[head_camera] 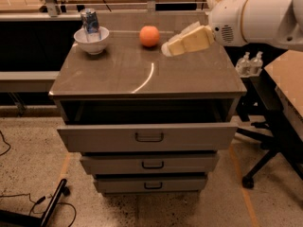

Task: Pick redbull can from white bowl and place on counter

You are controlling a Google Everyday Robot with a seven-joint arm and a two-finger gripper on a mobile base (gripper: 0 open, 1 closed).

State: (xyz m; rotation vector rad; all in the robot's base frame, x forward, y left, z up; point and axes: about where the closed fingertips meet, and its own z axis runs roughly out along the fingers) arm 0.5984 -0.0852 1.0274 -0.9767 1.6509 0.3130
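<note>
The redbull can (90, 21), blue and silver, stands upright in the white bowl (92, 42) at the far left corner of the counter (142, 74). My gripper (166, 49), with pale yellowish fingers, hangs over the counter's far right part, just right of an orange fruit. It is well to the right of the bowl and holds nothing. The white arm reaches in from the upper right.
An orange fruit (149, 36) sits on the counter between the bowl and the gripper. The top drawer (149, 136) of the grey cabinet is pulled out. A chair base (265, 164) and a wooden table (286, 79) stand to the right. Cables lie on the floor at the left.
</note>
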